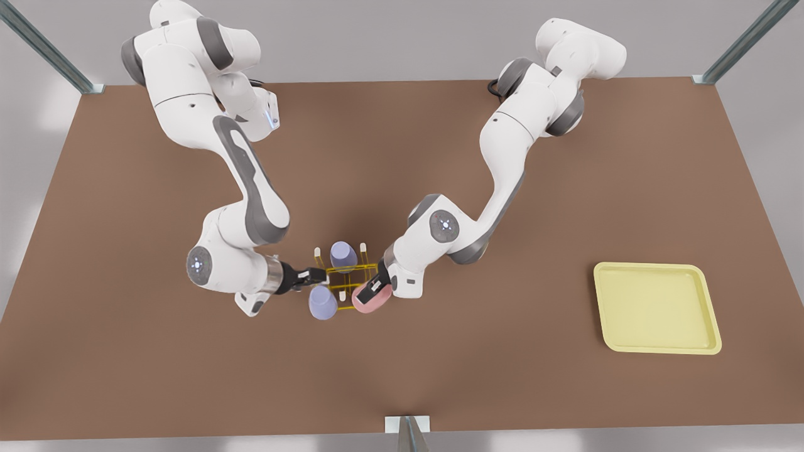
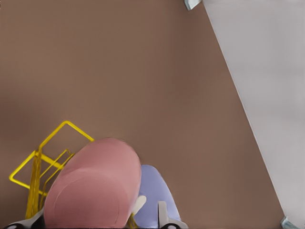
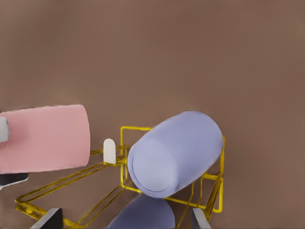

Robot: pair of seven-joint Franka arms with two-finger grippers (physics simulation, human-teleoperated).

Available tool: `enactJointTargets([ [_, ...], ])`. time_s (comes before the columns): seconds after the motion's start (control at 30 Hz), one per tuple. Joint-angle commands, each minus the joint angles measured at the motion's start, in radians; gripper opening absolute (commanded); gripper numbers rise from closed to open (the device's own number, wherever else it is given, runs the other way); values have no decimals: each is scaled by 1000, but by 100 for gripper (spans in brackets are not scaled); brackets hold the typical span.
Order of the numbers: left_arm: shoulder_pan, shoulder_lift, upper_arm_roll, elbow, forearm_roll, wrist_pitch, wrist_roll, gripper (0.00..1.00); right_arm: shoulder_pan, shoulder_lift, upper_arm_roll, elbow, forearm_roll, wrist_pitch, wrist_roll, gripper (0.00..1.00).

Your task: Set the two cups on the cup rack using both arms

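Pink cup point(image 1: 372, 297) sits clamped in the left gripper point(image 1: 377, 286) at the cup rack point(image 1: 344, 276). Beside a lavender cup point(image 1: 323, 303), the right gripper point(image 1: 314, 277) stands wide, holding nothing.

Brown table point(image 1: 157, 351), yellow cup rack point(image 1: 344, 276), pale-yellow tray point(image 1: 656, 306)

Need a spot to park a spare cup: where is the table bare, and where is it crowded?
Bare table lies between the rack and the tray, and along the front view's bottom edge. Crowded at the rack: the left gripper holds the pink cup there, the right gripper is beside a lavender cup, a second lavender cup sits on it.
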Motion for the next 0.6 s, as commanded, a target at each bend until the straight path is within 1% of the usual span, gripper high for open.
enactJointTargets([
  [0.0, 0, -3, 0, 1, 1, 15, -137, 100, -4, -13, -7, 51, -4, -113, -10, 100],
  [0.03, 0, -6, 0, 1, 1, 15, -137, 100, -32, -34, -19, 88, -33, -196, -7, 100],
  [0.07, 0, -6, 0, 1, 1, 16, -137, 100, -72, -34, -27, 165, -166, -299, -19, 100],
  [0.13, 0, -9, 0, 1, 1, 49, -143, 100, -124, -36, -29, 180, -242, -344, -68, 100],
  [0.17, 5, -32, 1, -3, 17, 13, -140, 100, -124, -54, -36, 225, -366, -423, -59, 100],
  [0.2, 46, -77, -8, -3, 126, -238, -65, 100, -124, -105, -50, 228, -505, -473, -56, 100],
  [0.23, 102, -144, -5, -3, 134, -565, 224, 100, -124, -145, -47, 226, -564, -503, -63, 100],
  [0.27, 215, -219, 3, -3, 181, -911, 603, 100, -138, -220, -47, 217, -553, -577, -64, 100],
  [0.3, 288, -261, 1, -3, 223, -1019, 763, 100, -138, -270, -49, 190, -555, -578, -59, 100],
  [0.33, 377, -311, 1, -3, 283, -1111, 953, 100, -136, -356, -50, 118, -552, -568, -56, 100],
  [0.4, 489, -377, 4, -7, 375, -1197, 1249, 100, -138, -497, -72, -14, -559, -555, -47, 100],
  [0.43, 515, -597, 8, -351, 383, -1031, 1345, 100, -136, -522, -73, -44, -559, -551, -47, 100],
  [0.47, 502, -765, 6, -596, 346, -902, 1340, 100, -138, -525, -78, -50, -559, -551, -47, 100],
  [0.5, 498, -781, 43, -592, 258, -947, 1340, 100, -138, -524, -82, -51, -561, -551, -47, 100],
  [0.57, 498, -788, 87, -558, 257, -941, 1340, 100, -138, -525, -87, -54, -561, -551, -47, 100],
])
